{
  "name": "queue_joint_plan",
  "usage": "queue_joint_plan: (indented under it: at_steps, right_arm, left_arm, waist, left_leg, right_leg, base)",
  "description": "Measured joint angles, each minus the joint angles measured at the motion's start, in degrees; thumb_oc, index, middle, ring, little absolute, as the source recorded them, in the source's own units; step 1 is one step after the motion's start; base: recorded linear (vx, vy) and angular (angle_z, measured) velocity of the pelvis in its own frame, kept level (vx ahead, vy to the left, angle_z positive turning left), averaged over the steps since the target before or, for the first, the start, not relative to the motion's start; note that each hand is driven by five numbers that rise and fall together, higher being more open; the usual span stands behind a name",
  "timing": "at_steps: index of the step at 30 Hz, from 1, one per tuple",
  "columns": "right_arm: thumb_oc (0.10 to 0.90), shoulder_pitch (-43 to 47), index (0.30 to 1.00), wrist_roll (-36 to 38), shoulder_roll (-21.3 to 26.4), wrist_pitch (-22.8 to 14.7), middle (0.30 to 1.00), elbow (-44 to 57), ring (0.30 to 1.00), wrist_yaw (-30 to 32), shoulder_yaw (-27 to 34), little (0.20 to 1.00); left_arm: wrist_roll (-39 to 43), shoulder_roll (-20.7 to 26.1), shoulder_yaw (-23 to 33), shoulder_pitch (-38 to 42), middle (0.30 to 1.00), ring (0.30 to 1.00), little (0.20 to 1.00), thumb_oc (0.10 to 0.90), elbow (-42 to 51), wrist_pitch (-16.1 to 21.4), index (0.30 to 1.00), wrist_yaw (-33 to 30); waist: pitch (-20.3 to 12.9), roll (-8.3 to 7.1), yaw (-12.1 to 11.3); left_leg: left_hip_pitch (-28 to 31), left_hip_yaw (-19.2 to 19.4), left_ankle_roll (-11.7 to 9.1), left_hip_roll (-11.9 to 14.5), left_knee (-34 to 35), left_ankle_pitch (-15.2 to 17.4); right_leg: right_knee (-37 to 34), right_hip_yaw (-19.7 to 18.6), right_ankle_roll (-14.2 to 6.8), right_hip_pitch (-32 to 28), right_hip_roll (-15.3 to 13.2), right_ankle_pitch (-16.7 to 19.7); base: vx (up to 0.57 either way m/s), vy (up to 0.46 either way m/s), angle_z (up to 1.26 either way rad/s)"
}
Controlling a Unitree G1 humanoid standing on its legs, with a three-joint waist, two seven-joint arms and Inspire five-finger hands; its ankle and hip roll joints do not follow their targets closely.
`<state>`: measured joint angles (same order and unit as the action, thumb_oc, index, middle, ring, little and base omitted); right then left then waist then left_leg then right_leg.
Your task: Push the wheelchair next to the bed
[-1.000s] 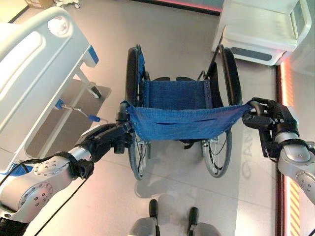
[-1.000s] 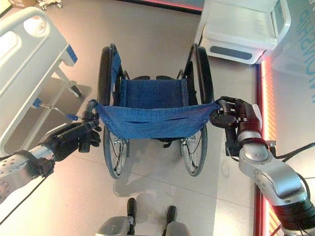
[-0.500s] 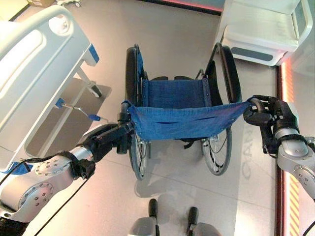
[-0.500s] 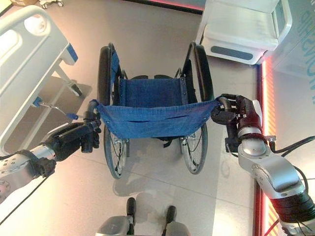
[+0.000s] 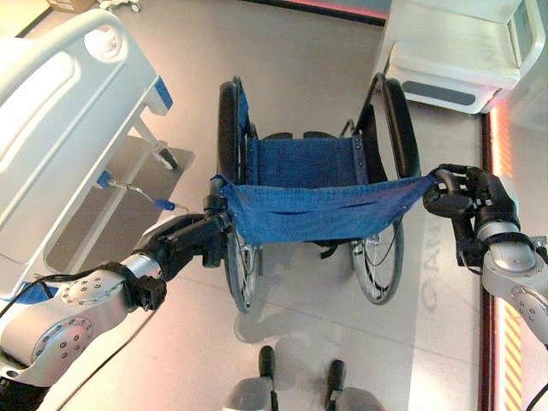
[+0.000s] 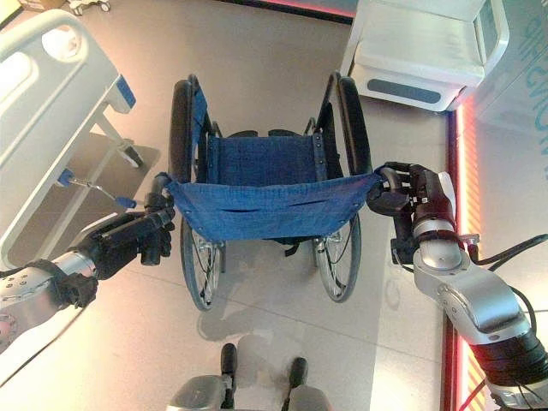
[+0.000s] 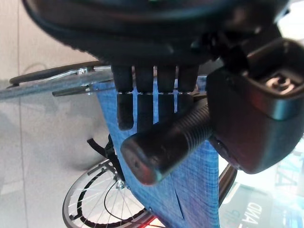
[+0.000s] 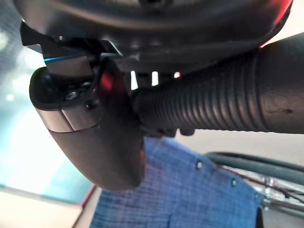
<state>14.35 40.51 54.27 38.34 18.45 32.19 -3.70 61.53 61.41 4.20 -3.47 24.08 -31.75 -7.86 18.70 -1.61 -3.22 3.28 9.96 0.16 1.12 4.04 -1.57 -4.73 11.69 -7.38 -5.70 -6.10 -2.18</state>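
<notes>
Wheelchair [image 5: 312, 184] at centre, bed [image 5: 60, 111] at 10 o'clock. Left hand [image 5: 193, 240] fingers [image 7: 142, 102] clenched round ribbed push handle [image 7: 166, 145]; right hand [image 5: 467, 201] likewise.

The left arm reached forward from the lower left with its wrist nearly straight. The left hand [image 5: 195, 242] was closed, fingers [image 7: 124, 104] and thumb curled around a ribbed grip. The right arm extended from the lower right, forearm raised and wrist bent inward. The right hand [image 6: 409, 195] was likewise clenched, its thumb [image 8: 102, 137] wrapped under a ribbed grip.
</notes>
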Motion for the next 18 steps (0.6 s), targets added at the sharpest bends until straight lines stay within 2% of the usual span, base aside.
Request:
queue_joint_plan:
  at_steps: [3,5,6,7,8,9,10,11,12,13,14,15,16,17,18]
  right_arm:
    - [0.4,2.11,0.3,-0.05,0.0,-0.47,0.3,-1.03,0.3,-0.02,-1.63,0.3]
    - [0.4,4.03,0.3,-0.06,-0.04,-0.86,0.3,-2.33,0.3,-0.03,-3.21,0.3]
    - [0.4,5.83,0.3,-0.04,-0.29,-1.12,0.3,-3.74,0.3,-0.05,-4.3,0.3]
    - [0.4,6.87,0.3,-0.05,-0.6,-1.24,0.3,-4.36,0.3,-0.05,-4.92,0.3]
    - [0.4,8.32,0.3,-0.06,-1.27,-1.22,0.3,-5.25,0.3,-0.05,-6.26,0.3]
    - [0.4,8.78,0.3,-0.05,-1.51,-1.09,0.3,-5.54,0.3,-0.05,-6.52,0.3]
    - [0.4,8.98,0.3,-0.23,-2.22,-0.92,0.3,-6.04,0.3,-0.05,-7.77,0.3]
    - [0.4,8.39,0.3,-0.68,-2.7,-0.62,0.3,-5.95,0.3,-0.08,-8.17,0.3]
    - [0.4,7.82,0.3,-1.15,-2.89,-0.51,0.3,-5.52,0.3,-0.13,-8.2,0.3]
    - [0.4,6.87,0.3,-2.0,-2.98,-0.4,0.3,-4.44,0.3,-0.15,-7.94,0.3]
    - [0.4,6.72,0.3,-2.01,-2.89,-0.41,0.3,-4.32,0.3,-0.3,-7.78,0.3]
    - [0.4,6.68,0.3,-2.92,-2.83,-0.61,0.3,-4.99,0.3,-1.16,-7.76,0.3]
    - [0.4,6.57,0.3,-4.18,-2.49,-0.64,0.3,-5.92,0.3,-2.45,-7.38,0.3]
    - [0.4,6.42,0.3,-4.25,-2.31,-0.65,0.3,-6.32,0.3,-3.18,-6.82,0.3]
    - [0.4,5.9,0.3,-4.3,-0.43,-0.67,0.3,-6.77,0.3,-5.11,-5.82,0.3]
  left_arm:
    - [0.0,0.0,-0.09,0.55,0.3,0.3,0.3,0.4,-0.21,0.17,0.3,-1.27]
    - [-0.05,-0.02,-0.56,1.77,0.3,0.3,0.3,0.4,-1.08,0.18,0.3,-1.76]
    - [-0.12,0.0,-0.78,3.49,0.3,0.3,0.3,0.4,-2.37,0.19,0.3,-1.83]
    - [-0.23,0.01,-0.78,4.16,0.3,0.3,0.3,0.4,-2.88,0.27,0.3,-1.96]
    - [-0.58,-0.05,-0.77,4.51,0.3,0.3,0.3,0.4,-3.4,0.34,0.3,-2.43]
    - [-0.78,-0.15,-0.77,4.64,0.3,0.3,0.3,0.4,-3.8,0.34,0.3,-2.45]
    - [-1.29,-0.7,-0.83,4.25,0.3,0.3,0.3,0.4,-4.82,0.27,0.3,-2.3]
    - [-1.76,-1.82,-0.87,3.39,0.3,0.3,0.3,0.4,-5.16,0.12,0.3,-2.16]
    - [-2.18,-2.56,-0.81,2.48,0.3,0.3,0.3,0.4,-4.99,0.16,0.3,-2.01]
    - [-2.35,-3.72,-0.38,1.22,0.3,0.3,0.3,0.4,-4.78,0.24,0.3,-1.41]
    - [-2.34,-4.2,-0.35,0.92,0.3,0.3,0.3,0.4,-4.74,0.24,0.3,-1.05]
    - [-2.24,-4.55,-0.35,-0.16,0.3,0.3,0.3,0.4,-3.83,0.24,0.3,0.28]
    - [-2.24,-5.04,-0.38,-1.13,0.3,0.3,0.3,0.4,-2.8,0.25,0.3,0.97]
    - [-2.24,-5.28,-0.38,-1.7,0.3,0.3,0.3,0.4,-2.21,0.25,0.3,1.09]
    - [-2.18,-6.36,-0.38,-3.44,0.3,0.3,0.3,0.4,-1.14,0.3,0.3,1.59]
  waist:
    - [1.17,-0.3,0.05]
    - [1.5,-0.52,-0.22]
    - [2.73,-1.76,-1.06]
    - [3.59,-2.52,-1.64]
    - [4.35,-3.33,-2.47]
    - [4.86,-3.48,-2.67]
    - [5.5,-3.15,-2.99]
    - [5.91,-2.64,-3.24]
    - [5.79,-2.46,-3.95]
    - [5.81,-2.5,-4.36]
    - [5.8,-2.33,-4.31]
    - [5.67,-1.78,-4.37]
    - [5.65,-0.85,-4.86]
    - [5.67,-0.25,-5.4]
    - [5.58,1.37,-6.32]
  left_leg:
    - [-0.28,-0.03,-0.05,0.24,-2.01,0.03]
    - [-1.92,0.06,-1.18,0.85,-5.26,0.81]
    - [-4.52,-0.11,-1.73,0.85,-11.22,1.16]
    - [-5.85,-0.11,-1.88,0.8,-14.65,1.31]
    - [-8.38,0.04,-2.09,0.94,-21.32,1.4]
    - [-9.68,0.23,-2.09,1.22,-24.84,1.4]
    - [-11.57,0.28,-2.15,2.23,-32.05,1.47]
    - [-13.75,-1.03,-3.12,2.9,-37.36,1.08]
    - [-14.56,-1.88,-3.86,2.48,-36.29,2.85]
    - [-14.39,-2.25,-3.9,1.44,-29.35,2.9]
    - [-14.42,-1.95,-4.0,1.13,-25.78,2.8]
    - [-14.68,-2.14,-4.24,0.87,-18.77,2.69]
    - [-14.71,-3.52,-4.89,1.13,-13.65,2.22]
    - [-14.77,-4.1,-5.3,1.59,-12.1,1.98]
    - [-14.91,-5.67,-5.53,2.6,-11.04,1.86]
  right_leg:
    - [1.53,0.21,0.69,0.18,-0.17,-0.53]
    - [4.86,0.75,1.35,2.22,-0.24,-2.02]
    - [9.05,0.71,1.81,4.01,-1.14,-3.64]
    - [10.85,0.73,2.28,4.87,-1.81,-4.35]
    - [13.58,0.05,2.94,5.58,-2.03,-5.81]
    - [14.79,-0.33,3.42,5.48,-2.12,-6.83]
    - [15.81,-1.73,4.19,3.93,-1.79,-8.02]
    - [15.84,-3.72,4.73,2.27,-0.8,-8.34]
    - [15.72,-5.44,5.0,1.74,-0.42,-8.59]
    - [15.48,-8.2,5.14,1.67,0.16,-8.64]
    - [15.3,-8.79,5.19,1.54,0.37,-8.63]
    - [14.69,-10.27,5.18,0.86,1.16,-8.63]
    - [14.4,-11.61,5.31,0.07,1.53,-8.84]
    - [14.15,-12.54,5.28,-0.39,1.77,-9.01]
    - [13.77,-14.61,4.78,-1.27,1.71,-9.4]
  base:
    - [0.02,-0.174,-0.03]
    - [0.07,-0.145,-0.1]
    - [0.1,-0.111,-0.22]
    - [0.16,-0.092,-0.29]
    - [0.25,-0.036,-0.2]
    - [0.29,0.012,-0.1]
    - [0.42,0.086,0.0]
    - [0.39,0.102,-0.05]
    - [0.47,0.133,-0.18]
    - [0.4,0.132,-0.2]
    - [0.49,0.149,-0.21]
    - [0.57,0.173,-0.28]
    - [0.51,0.159,-0.38]
    - [0.52,0.196,-0.66]
    - [0.34,0.149,-0.83]
